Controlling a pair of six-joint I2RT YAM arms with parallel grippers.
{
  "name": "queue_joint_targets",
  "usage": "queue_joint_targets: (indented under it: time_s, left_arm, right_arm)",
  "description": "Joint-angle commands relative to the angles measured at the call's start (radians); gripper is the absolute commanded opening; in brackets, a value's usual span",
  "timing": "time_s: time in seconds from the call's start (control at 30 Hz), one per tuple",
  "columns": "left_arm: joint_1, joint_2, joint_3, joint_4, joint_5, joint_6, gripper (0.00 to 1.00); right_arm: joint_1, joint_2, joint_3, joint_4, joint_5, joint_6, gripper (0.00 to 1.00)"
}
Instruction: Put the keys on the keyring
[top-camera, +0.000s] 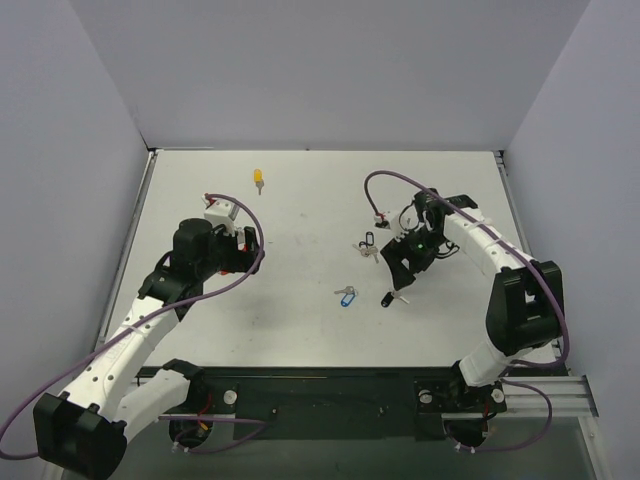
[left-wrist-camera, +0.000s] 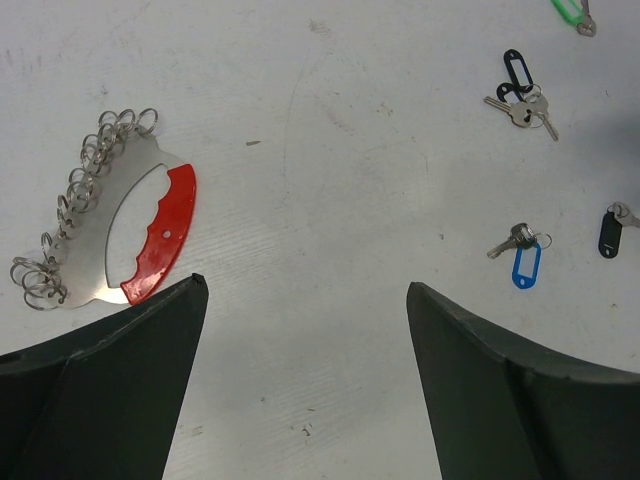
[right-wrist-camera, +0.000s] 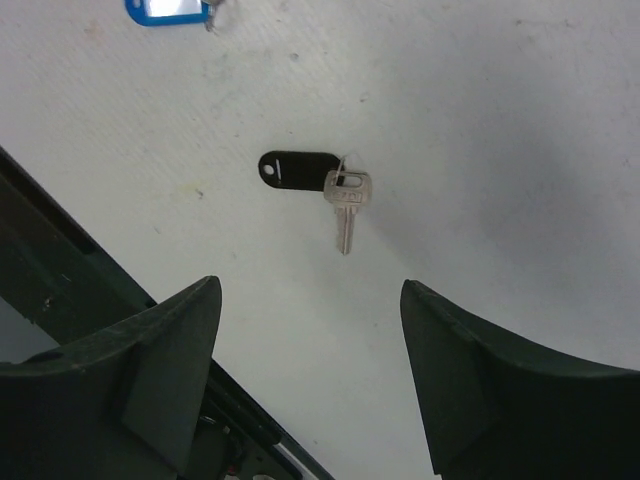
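Hovering | right pincer (right-wrist-camera: 310, 290) spread | black-tagged key (right-wrist-camera: 345, 195) near, untouched

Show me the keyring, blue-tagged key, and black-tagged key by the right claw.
keyring (left-wrist-camera: 174, 205), left wrist view, red arc.
blue-tagged key (left-wrist-camera: 525, 267), left wrist view, blue tag.
black-tagged key (right-wrist-camera: 296, 169), right wrist view, black tag.

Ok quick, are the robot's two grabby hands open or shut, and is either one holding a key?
Left gripper: open, holding nothing.
Right gripper: open, holding nothing; black-tagged key lies loose in front of it.
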Motion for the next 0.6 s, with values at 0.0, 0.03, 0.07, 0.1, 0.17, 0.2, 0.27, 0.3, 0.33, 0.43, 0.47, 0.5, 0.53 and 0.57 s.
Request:
queue_joint_targets:
  time_s: [0.0,0.03,0.07,0.1,0.17,0.2,0.27,0.3,0.33,0.43,0.47,0.5,0.53,0.57]
  left_arm:
    - [0.007,-0.012,0.003,0.036,0.016,0.018,0.92]
    - [0.008,-0.012,0.004,0.038,0.016,0.018,0.91]
    - [0.010,-0.013,0.006,0.036,0.017,0.018,0.91]
    - [0.013,-0.013,0.006,0.038,0.019,0.016,0.91]
    - [0.014,-0.013,0.006,0.038,0.022,0.016,0.91]
    - [0.014,-0.015,0.004,0.036,0.024,0.016,0.91]
    - [0.016,-0.018,0.004,0.034,0.025,0.016,0.91]
    - [0.016,-0.021,0.004,0.034,0.027,0.016,0.91]
    - [0.016,-0.022,0.006,0.033,0.027,0.016,0.91]
    - [0.019,-0.032,0.003,0.033,0.028,0.015,0.91]
    - [0.019,-0.033,0.004,0.034,0.030,0.015,0.91]
    - [0.020,-0.033,0.003,0.034,0.033,0.015,0.91]
    - [0.022,-0.035,0.004,0.034,0.036,0.015,0.91]
    - [0.022,-0.033,0.004,0.036,0.036,0.013,0.91]
  right_arm:
    - [0.007,0.002,-0.033,-0.007,0.114,0.049,0.64]
    - [0.011,0.006,-0.039,0.015,0.152,0.069,0.62]
    - [0.022,0.013,-0.042,0.021,0.166,0.076,0.59]
    - [0.024,0.028,-0.041,0.033,0.191,0.093,0.56]
    - [0.054,0.064,-0.025,0.041,0.235,0.127,0.48]
    - [0.062,0.078,-0.016,0.041,0.264,0.132,0.46]
    - [0.079,0.098,-0.016,0.050,0.275,0.148,0.43]
    - [0.082,0.099,-0.016,0.058,0.274,0.155,0.43]
    - [0.082,0.098,-0.016,0.061,0.265,0.162,0.42]
    - [0.082,0.101,-0.013,0.064,0.252,0.162,0.42]
    - [0.082,0.101,-0.016,0.062,0.246,0.158,0.42]
    - [0.082,0.101,-0.016,0.062,0.243,0.156,0.42]
    - [0.082,0.104,-0.016,0.061,0.231,0.150,0.43]
    - [0.082,0.104,-0.015,0.058,0.226,0.146,0.43]
